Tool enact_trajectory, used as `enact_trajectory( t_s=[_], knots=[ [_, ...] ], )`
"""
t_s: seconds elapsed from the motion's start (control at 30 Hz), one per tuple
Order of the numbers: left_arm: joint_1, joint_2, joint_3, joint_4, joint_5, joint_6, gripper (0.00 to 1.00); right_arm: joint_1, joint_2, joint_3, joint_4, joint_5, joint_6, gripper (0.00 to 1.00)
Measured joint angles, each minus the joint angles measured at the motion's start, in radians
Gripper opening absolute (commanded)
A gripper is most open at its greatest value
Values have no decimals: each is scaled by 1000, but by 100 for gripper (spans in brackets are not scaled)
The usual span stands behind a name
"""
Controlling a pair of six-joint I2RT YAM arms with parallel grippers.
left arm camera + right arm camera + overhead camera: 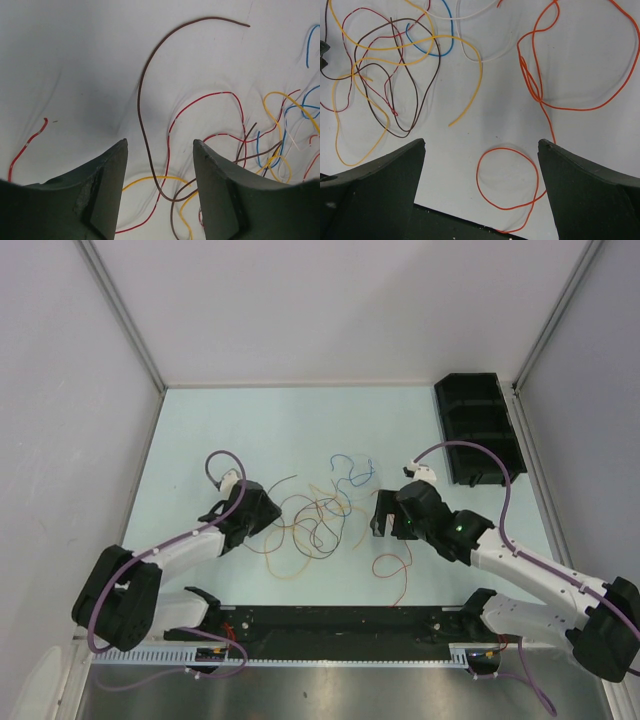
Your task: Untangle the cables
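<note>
Several thin cables lie in a loose tangle (315,522) on the pale table between my two grippers: brown, red and yellow strands crossing each other. A blue cable (350,472) curls just behind them, and an orange cable (400,565) lies apart at the front right. My left gripper (270,518) is open at the tangle's left edge. In its wrist view (160,145) a brown cable (139,100), a red one (169,135) and a yellow one (155,177) run between the fingers. My right gripper (377,525) is open. In its view (482,142) an orange loop (508,148) lies between the fingers.
A black compartmented bin (478,425) stands at the back right. A black strip (340,625) runs along the near table edge between the arm bases. White walls enclose the table on three sides.
</note>
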Motion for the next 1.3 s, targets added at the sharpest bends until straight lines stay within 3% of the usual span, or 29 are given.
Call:
enact_trajectory(
  t_s=[0.13,0.23,0.27,0.37,0.6,0.83,0.97,1.3],
  knots=[
    [1,40,-6,52,5,-7,49,0,2,0,-3,1,13,100],
    [4,80,-8,97,6,-13,33,1,1,-3,-10,8,22,100],
    [7,94,-8,112,7,-15,21,1,0,-5,-13,11,24,100],
    [14,141,-7,170,23,-18,0,1,-2,-13,-22,17,26,100],
    [21,198,60,173,72,33,0,1,-3,-15,-21,18,13,100],
    [20,-22,217,-29,94,137,0,1,3,49,-13,-14,-68,99],
    [20,-93,451,-155,110,228,0,2,8,158,34,-74,-134,99],
    [20,-34,1163,-433,191,399,0,27,24,370,242,-287,-297,98]
  ],
)
